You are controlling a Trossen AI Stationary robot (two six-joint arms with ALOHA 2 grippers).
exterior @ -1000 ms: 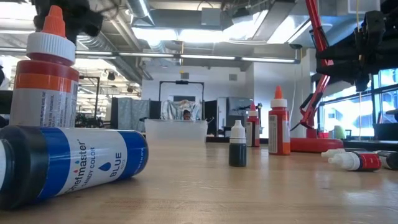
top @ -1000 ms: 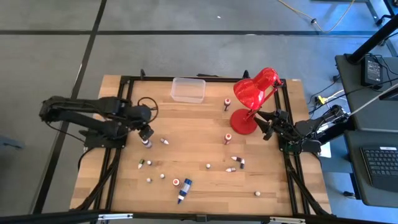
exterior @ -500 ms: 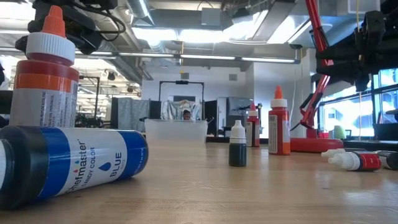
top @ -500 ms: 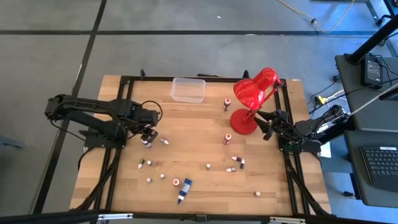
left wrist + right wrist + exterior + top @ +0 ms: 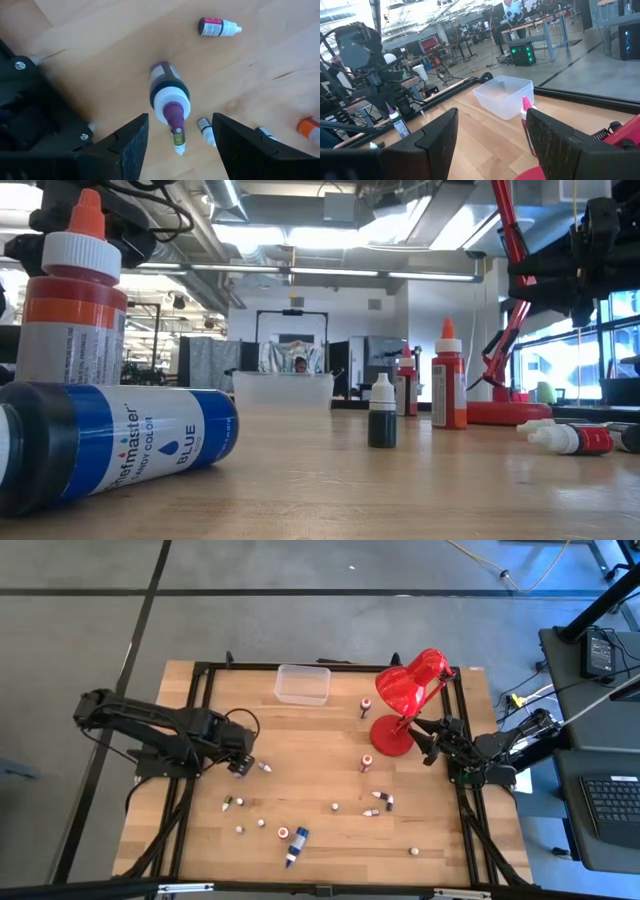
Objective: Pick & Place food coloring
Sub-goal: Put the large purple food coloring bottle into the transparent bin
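**Food coloring spread over the worktop, both grippers empty**

Food coloring bottles (image 5: 333, 808) lie and stand scattered over the worktop (image 5: 320, 730), most of them toward its front half. I have the left gripper (image 5: 240, 762) hanging above a purple bottle (image 5: 169, 95) that stands upright near the left edge; its fingers (image 5: 131, 145) are spread to either side of the white cap and touch nothing. A small bottle (image 5: 219, 27) lies on its side just beside it. The long blue bottle (image 5: 293, 846) lies near the front edge, with a red-capped one (image 5: 282, 833) next to it. The right gripper (image 5: 428, 740) waits at the right edge beside the red lamp (image 5: 405, 700), jaws apart and holding nothing. The clear box (image 5: 302, 684) sits at the back edge.
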